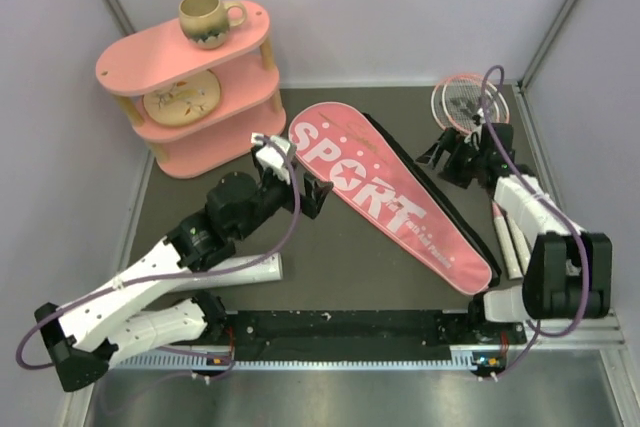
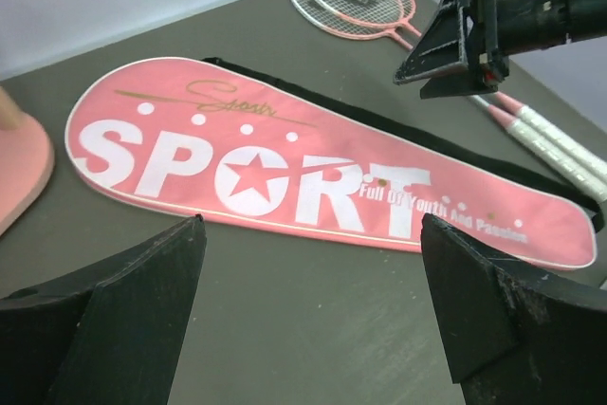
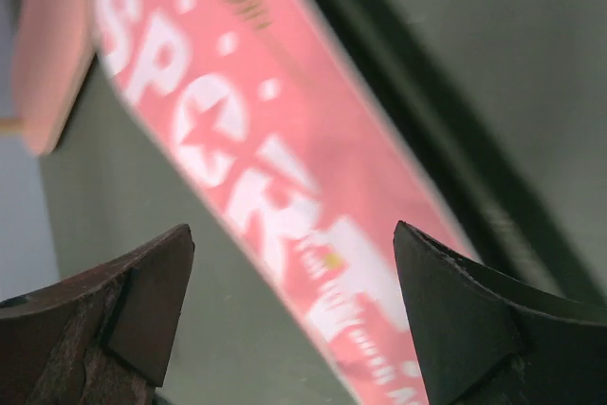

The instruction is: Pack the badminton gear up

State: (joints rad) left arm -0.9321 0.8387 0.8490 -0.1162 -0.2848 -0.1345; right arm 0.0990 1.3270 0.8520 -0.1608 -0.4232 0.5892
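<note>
Top external view: both my grippers spread wide and empty, one on each side of the pink bag.

My left gripper hangs at the bag's broad end, and my right gripper gapes at 2 o'clock above the racket handles. The bag lies flat on the dark table, slanting from 12 to 4 o'clock. The rackets crowd the far right corner at 1 o'clock. The pink shelf with the mug fills 10 o'clock. A white tube lies at 8 o'clock beside my left arm. Bare table shows at 6 o'clock. Grey walls close three sides.
</note>
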